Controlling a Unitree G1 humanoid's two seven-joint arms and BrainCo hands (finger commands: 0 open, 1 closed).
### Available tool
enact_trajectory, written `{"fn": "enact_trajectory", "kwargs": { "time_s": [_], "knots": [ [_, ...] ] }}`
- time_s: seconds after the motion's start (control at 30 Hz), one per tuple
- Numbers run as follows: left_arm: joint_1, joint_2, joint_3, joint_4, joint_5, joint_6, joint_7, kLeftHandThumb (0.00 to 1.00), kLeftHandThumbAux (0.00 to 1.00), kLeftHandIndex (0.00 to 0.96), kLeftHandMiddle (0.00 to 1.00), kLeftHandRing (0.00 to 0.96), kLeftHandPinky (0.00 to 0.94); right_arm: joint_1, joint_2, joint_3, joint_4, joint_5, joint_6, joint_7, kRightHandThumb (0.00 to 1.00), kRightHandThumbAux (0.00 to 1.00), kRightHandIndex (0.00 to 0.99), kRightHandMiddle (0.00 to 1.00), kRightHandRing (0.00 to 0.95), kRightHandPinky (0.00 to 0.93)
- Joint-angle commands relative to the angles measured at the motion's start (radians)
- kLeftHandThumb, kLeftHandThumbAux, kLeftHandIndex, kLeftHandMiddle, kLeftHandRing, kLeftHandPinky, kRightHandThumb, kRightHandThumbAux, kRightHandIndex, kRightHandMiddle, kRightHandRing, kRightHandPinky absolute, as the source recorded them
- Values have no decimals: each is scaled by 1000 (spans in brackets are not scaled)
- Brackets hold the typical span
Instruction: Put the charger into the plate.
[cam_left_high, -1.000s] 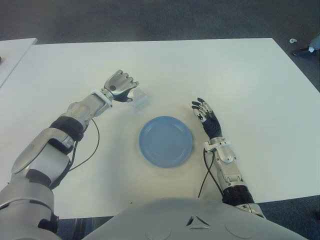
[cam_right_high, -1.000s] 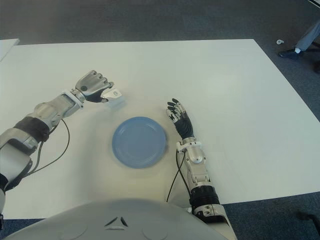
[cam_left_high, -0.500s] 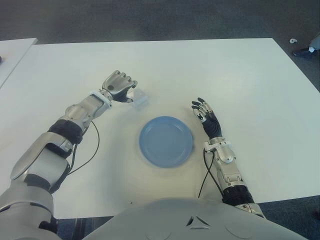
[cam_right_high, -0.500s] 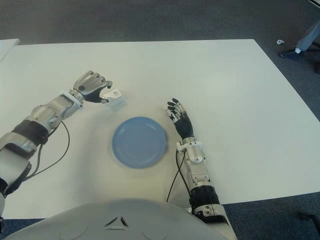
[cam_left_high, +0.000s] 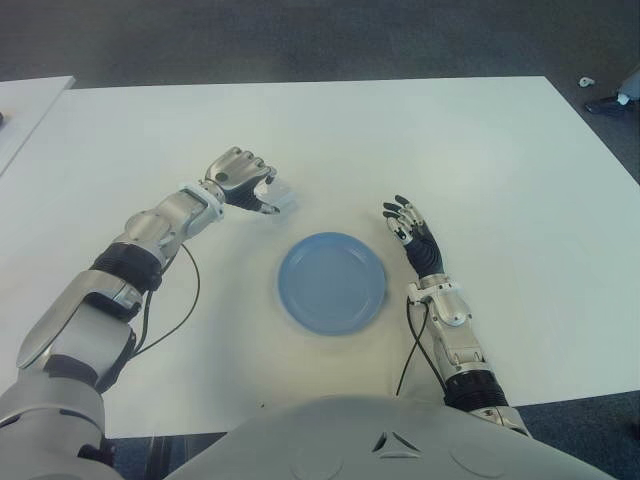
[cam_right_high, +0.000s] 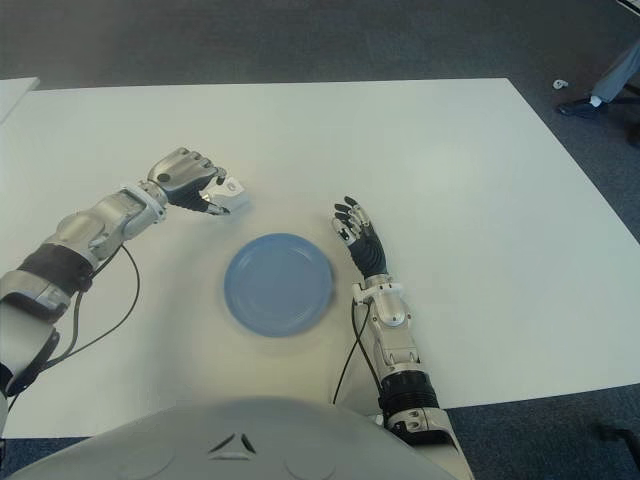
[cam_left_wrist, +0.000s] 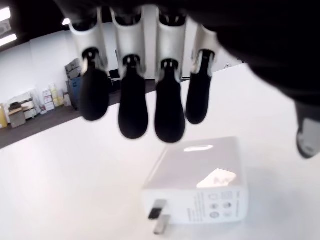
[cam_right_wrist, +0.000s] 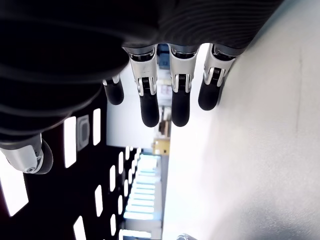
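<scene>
A white desk (cam_left_high: 480, 150) on dark carpet. The left robot hand (cam_left_high: 243, 178) hovers over the charger (cam_left_wrist: 200, 187), fingers (cam_left_wrist: 132, 110) curled above it, not yet closed on it; the charger lies on the desk beneath them. Closing off-centre could nudge the smooth block away. The plate (cam_left_high: 331, 283) waits nearby. The right robot hand (cam_left_high: 412, 228), loosely spread and empty, sits beside the plate.

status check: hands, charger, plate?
Left hand open over charger, not gripping. Charger lies on table, outside blue plate. Right hand open, idle right of plate. Path unobstructed.
</scene>
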Motion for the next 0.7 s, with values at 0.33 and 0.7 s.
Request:
{"fn": "enact_trajectory", "kwargs": {
  "time_s": [0.33, 0.7],
  "knots": [
    [0, -18, 56, 8, -73, 45, -147, 163, 223, 177, 172, 126, 129, 21, 0, 0, 34, -1, 30, 8, 0, 391, 74, 191, 167, 115],
    [51, -53, 126, -149, -131, 301, -384, 175, 158, 9, 5, 2, 28, 15, -3, -4, 42, 2, 28, 14, 0, 396, 84, 200, 174, 114]
  ]
}}
